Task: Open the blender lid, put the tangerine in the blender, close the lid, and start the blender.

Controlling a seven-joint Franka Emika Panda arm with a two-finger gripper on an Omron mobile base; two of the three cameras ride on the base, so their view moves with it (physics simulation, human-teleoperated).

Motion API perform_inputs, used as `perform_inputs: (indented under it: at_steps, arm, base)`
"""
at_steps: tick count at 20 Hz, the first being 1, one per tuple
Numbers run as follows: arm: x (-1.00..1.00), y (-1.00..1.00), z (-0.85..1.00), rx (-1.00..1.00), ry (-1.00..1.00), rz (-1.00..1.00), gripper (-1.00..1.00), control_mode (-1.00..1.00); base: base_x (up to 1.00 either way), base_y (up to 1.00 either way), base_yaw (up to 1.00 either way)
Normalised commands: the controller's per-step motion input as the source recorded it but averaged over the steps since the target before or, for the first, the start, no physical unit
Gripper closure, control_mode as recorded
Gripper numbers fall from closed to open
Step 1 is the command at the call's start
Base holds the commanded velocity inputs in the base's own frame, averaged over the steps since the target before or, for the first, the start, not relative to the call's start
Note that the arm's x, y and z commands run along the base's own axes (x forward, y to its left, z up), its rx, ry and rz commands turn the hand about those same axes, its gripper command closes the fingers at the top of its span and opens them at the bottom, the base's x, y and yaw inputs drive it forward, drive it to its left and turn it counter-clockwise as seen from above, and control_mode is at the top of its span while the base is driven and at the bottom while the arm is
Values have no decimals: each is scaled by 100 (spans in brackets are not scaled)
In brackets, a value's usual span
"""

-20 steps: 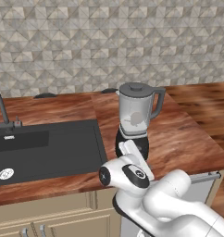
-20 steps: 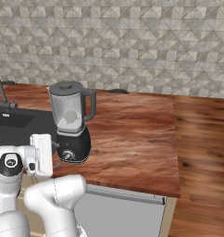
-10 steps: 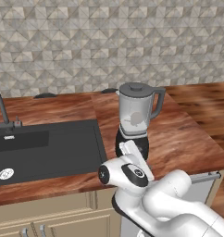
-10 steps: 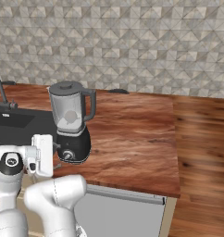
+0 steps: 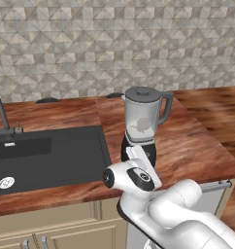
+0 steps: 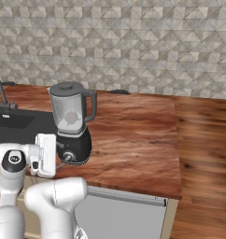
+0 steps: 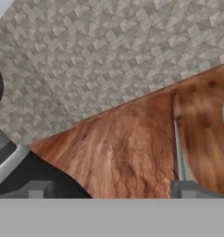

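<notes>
The blender [image 5: 141, 125] stands on the wooden counter [image 5: 187, 141], its clear grey jar on a rounded black base [image 6: 76, 147] with a silver knob [image 6: 66, 157]. The dark blender lid [image 5: 141, 91] sits on the jar's rim, also seen from the right as lid [image 6: 66, 87]. The tangerine is hidden; a pale round blur shows through the jar wall. My white hand [image 6: 45, 155] hangs low, right in front of the base. In the hand view my gripper [image 7: 112, 190] is open with nothing between its fingertips [image 7: 40, 190], and the black base [image 7: 26, 173] sits at the lower left.
A black sink [image 5: 46, 155] with a faucet [image 5: 3, 114] lies left of the blender. The tiled wall [image 5: 114, 48] backs the counter. The counter's right edge drops to a wooden floor [image 6: 203, 163]. A grey appliance front [image 6: 124, 210] sits under the counter.
</notes>
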Motion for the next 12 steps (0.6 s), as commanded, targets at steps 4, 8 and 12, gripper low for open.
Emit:
perform_inputs:
  at_steps: [4, 8, 12]
  arm:
    - [17, -21, -22, 0, 0, 0, -100, -100]
    - [13, -16, -34, 0, 0, 0, -100, -100]
    - [14, -16, -33, 0, 0, 0, -100, -100]
  base:
    - [0, 0, 0]
    - [0, 0, 0]
    - [0, 0, 0]
